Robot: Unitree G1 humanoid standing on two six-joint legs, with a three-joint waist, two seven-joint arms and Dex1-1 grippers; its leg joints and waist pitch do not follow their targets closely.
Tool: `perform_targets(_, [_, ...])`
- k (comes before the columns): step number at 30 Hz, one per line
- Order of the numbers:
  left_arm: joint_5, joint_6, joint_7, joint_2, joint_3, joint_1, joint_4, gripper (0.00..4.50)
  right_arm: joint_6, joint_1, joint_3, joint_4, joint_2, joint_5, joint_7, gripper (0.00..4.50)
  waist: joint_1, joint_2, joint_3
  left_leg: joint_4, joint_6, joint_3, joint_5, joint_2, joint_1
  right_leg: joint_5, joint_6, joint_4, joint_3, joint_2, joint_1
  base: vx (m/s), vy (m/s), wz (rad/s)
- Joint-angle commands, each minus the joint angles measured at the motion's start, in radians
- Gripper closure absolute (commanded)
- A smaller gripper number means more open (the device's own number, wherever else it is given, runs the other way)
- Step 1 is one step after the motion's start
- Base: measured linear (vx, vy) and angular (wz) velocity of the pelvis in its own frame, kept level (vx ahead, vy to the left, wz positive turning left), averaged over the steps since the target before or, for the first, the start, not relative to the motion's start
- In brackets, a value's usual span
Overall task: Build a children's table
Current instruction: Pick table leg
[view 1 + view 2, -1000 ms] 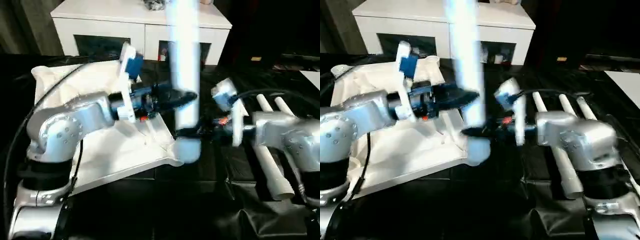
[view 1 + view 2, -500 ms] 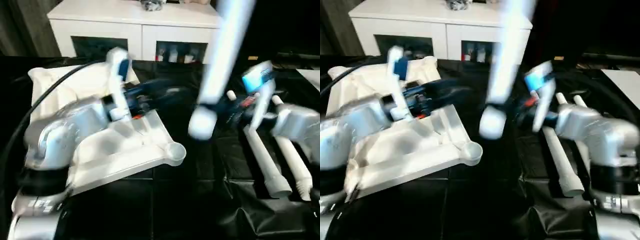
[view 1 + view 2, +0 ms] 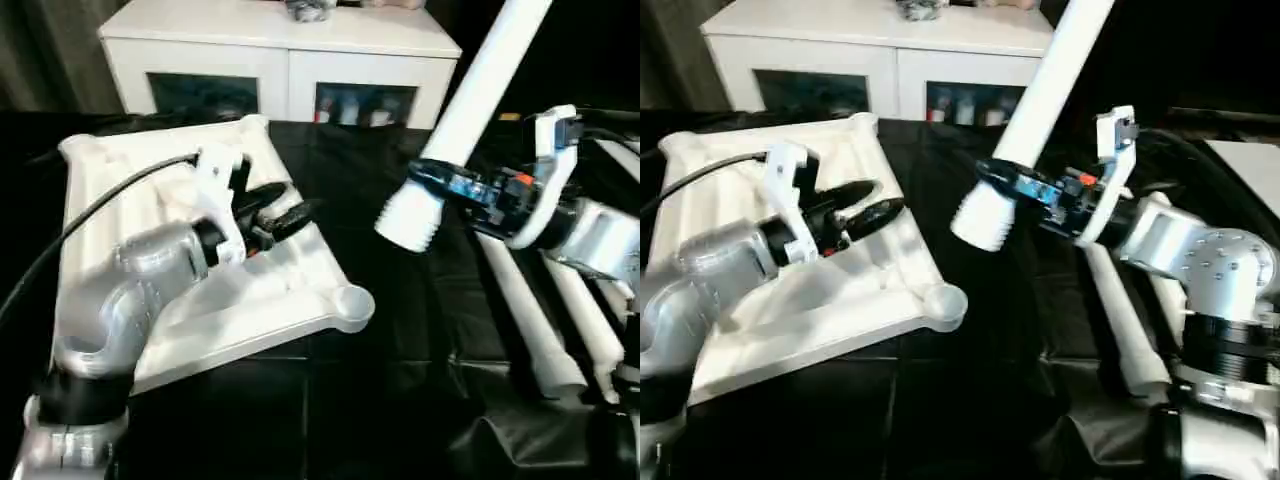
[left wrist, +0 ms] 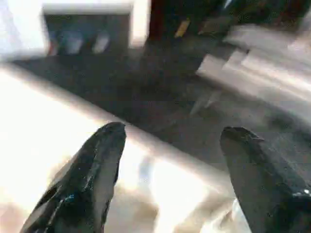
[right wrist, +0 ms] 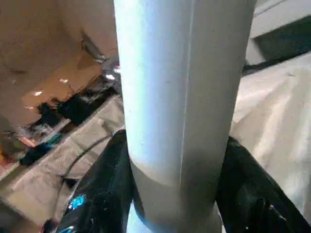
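The white square tabletop (image 3: 120,190) lies ribbed side up on the black cloth, with a round corner socket (image 3: 352,303) at its near right corner. My left gripper (image 3: 285,208) hovers open over the tabletop's right part, holding nothing; its fingers (image 4: 92,165) are spread apart in the left wrist view. My right gripper (image 3: 432,181) is shut on a long white leg (image 3: 470,100), tilted, its threaded thick end (image 3: 402,222) hanging in the air to the right of the tabletop. The leg (image 5: 180,97) fills the right wrist view.
Three more white legs (image 3: 525,320) lie side by side on the black cloth at the right. A white cabinet (image 3: 280,60) with glass-fronted compartments stands behind the tabletop. A black cable (image 3: 90,215) runs along my left arm.
The left gripper has let go of the leg and drawn back over the tabletop. The right gripper has carried the leg to the right and tilted it.
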Motion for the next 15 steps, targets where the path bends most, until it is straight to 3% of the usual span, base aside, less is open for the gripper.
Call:
perform_targets(1, [0.041,-0.024,0.022,0.01,-0.01,-0.012,-0.039,0.95,-0.035,0.003,0.023,-0.038,0.0,-0.05,-0.026,2.62,0.002,0.006,-0.072,-0.09,-0.063,-0.028,-0.189,0.074,0.022,-0.261,-0.18,-0.076,0.031,-0.06,0.033,0.0,0.0,0.0])
perform_targets(2, [0.06,-0.045,0.034,0.001,-0.007,0.01,-0.045,0.95,-0.184,0.03,0.137,-0.087,-0.001,-0.225,-0.085,2.62,0.005,0.008,-0.07,-0.092,-0.072,-0.029,-0.201,0.076,0.022,-0.278,-0.179,-0.077,0.031,-0.062,0.032,0.0,0.0,0.0])
perform_targets(4, [0.106,-0.09,0.045,0.005,-0.025,0.03,-0.039,0.95,-0.326,0.052,0.215,-0.119,0.024,-0.345,-0.139,2.62,0.006,0.008,-0.067,-0.094,-0.094,-0.031,-0.244,0.076,0.024,-0.327,-0.164,-0.083,0.03,-0.064,0.024,0.0,0.0,0.0])
perform_targets(5, [0.134,-0.119,0.046,0.011,-0.041,0.037,-0.031,0.95,-0.384,0.061,0.219,-0.124,0.056,-0.367,-0.166,2.62,0.001,0.005,-0.066,-0.096,-0.099,-0.032,-0.277,0.075,0.026,-0.356,-0.157,-0.084,0.031,-0.064,0.022,0.0,0.0,0.0])
perform_targets(6, [0.134,-0.119,0.046,0.011,-0.041,0.037,-0.031,0.95,-0.384,0.061,0.219,-0.124,0.056,-0.367,-0.166,2.62,0.001,0.008,-0.067,-0.097,-0.094,-0.033,-0.287,0.074,0.026,-0.352,-0.151,-0.083,0.032,-0.064,0.02,0.0,0.0,0.0])
perform_targets(9, [0.184,-0.222,0.024,0.016,-0.066,0.068,-0.018,0.95,-0.541,0.111,0.253,-0.133,0.125,-0.443,-0.195,2.62,0.002,0.012,-0.068,-0.102,-0.091,-0.036,-0.301,0.078,0.026,-0.317,-0.148,-0.084,0.032,-0.062,0.019,0.0,0.0,0.0])
perform_targets(10, [0.203,-0.254,0.01,0.031,-0.081,0.076,-0.02,0.95,-0.554,0.122,0.267,-0.13,0.13,-0.464,-0.213,2.63,0.003,0.009,-0.067,-0.103,-0.088,-0.035,-0.298,0.078,0.025,-0.307,-0.146,-0.085,0.033,-0.061,0.018,0.0,0.0,0.0])
perform_targets(12, [0.232,-0.304,-0.043,0.064,-0.115,0.09,-0.014,0.95,-0.551,0.144,0.242,-0.106,0.174,-0.458,-0.256,2.63,0.001,0.015,-0.069,-0.104,-0.088,-0.034,-0.283,0.076,0.029,-0.252,-0.158,-0.075,0.033,-0.057,0.018,0.0,0.0,0.0])
perform_targets(15, [0.225,-0.332,-0.134,0.093,-0.148,0.095,-0.006,0.95,-0.568,0.177,0.256,-0.089,0.179,-0.458,-0.223,2.63,0.0,0.016,-0.068,-0.106,-0.085,-0.034,-0.296,0.075,0.027,-0.249,-0.164,-0.075,0.034,-0.058,0.02,0.0,0.0,0.0])
